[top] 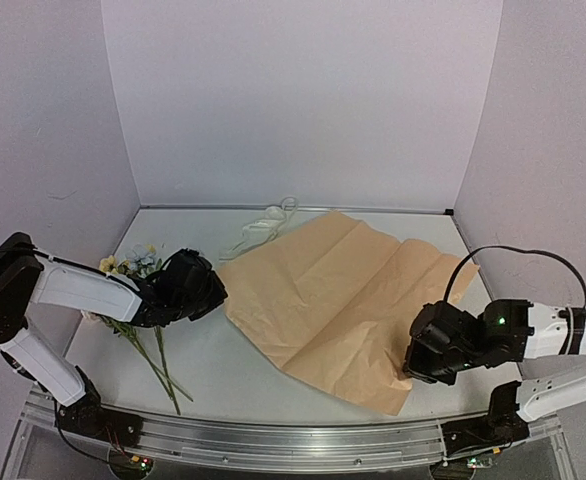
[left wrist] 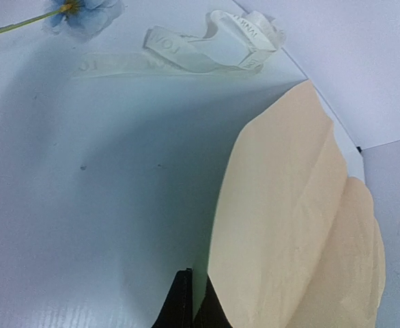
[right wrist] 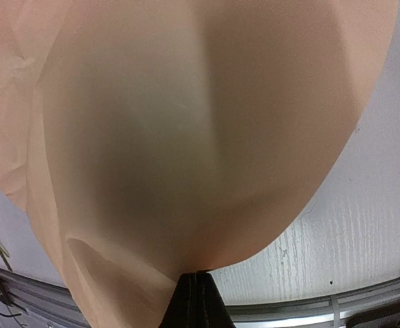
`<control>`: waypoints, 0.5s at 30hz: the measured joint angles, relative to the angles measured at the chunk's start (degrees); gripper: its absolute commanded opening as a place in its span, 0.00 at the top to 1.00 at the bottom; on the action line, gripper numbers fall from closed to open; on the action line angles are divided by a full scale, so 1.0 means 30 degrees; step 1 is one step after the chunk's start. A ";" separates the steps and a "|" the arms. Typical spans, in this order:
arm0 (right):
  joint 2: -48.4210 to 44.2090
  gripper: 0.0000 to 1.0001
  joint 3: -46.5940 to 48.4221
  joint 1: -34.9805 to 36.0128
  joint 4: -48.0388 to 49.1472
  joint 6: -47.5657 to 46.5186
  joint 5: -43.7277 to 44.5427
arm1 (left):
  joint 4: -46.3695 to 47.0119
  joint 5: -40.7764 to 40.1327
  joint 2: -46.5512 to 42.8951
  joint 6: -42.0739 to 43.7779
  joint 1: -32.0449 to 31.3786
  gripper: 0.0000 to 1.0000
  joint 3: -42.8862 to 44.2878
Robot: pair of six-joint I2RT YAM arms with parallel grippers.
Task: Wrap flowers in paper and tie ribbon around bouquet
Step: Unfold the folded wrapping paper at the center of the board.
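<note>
Left gripper (top: 216,291): jaws pressed together on the left corner of the paper (top: 343,290), low over the table (top: 213,365).
Right gripper (right wrist: 198,277): jaws clamped on the near right corner of the paper; in the right wrist view the sheet rose straight out of the closed tips and filled most of the picture.
Paper: 1 large sheet, tan side up, creased, spread between the 2 grippers and reaching away from both toward the far wall. Next to the left jaws its edge curved up off the table.
Flowers (top: 138,262): behind the left jaws, on the side away from the paper; blue and yellow blooms lay beside the left arm, and the thin green stems ran under the arm toward the near edge.
Ribbon (left wrist: 213,44): ahead of the left jaws, well apart from them, a loose cream heap with faint lettering, lying just beside the far edge of the paper.
Rail (right wrist: 289,314): a metal strip below the right jaws, along the near table edge.
</note>
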 measured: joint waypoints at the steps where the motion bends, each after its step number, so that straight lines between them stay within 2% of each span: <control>1: 0.0375 1.00 -0.0042 0.0201 -0.0030 0.0328 -0.0010 | -0.0406 -0.0041 -0.0005 0.0070 0.0047 1.00 0.0000; 6: 0.1983 1.00 -0.0606 0.0420 0.0063 0.1645 -0.0271 | -0.2105 -0.0059 -0.0163 0.0133 0.0738 1.00 -0.0048; 8: 0.3007 0.96 -0.0616 0.0420 0.0233 0.1807 -0.0502 | -0.2443 0.0011 -0.0304 0.0159 0.1095 1.00 -0.0077; 11: 0.4836 0.63 -0.0172 0.0420 0.0468 0.1667 -0.0939 | -0.2756 0.0054 -0.0383 0.0239 0.1464 1.00 -0.0075; 15: 0.6044 0.35 0.0465 0.0420 0.0788 0.1027 -0.1277 | -0.3220 0.0227 -0.0383 0.0522 0.1911 1.00 0.0001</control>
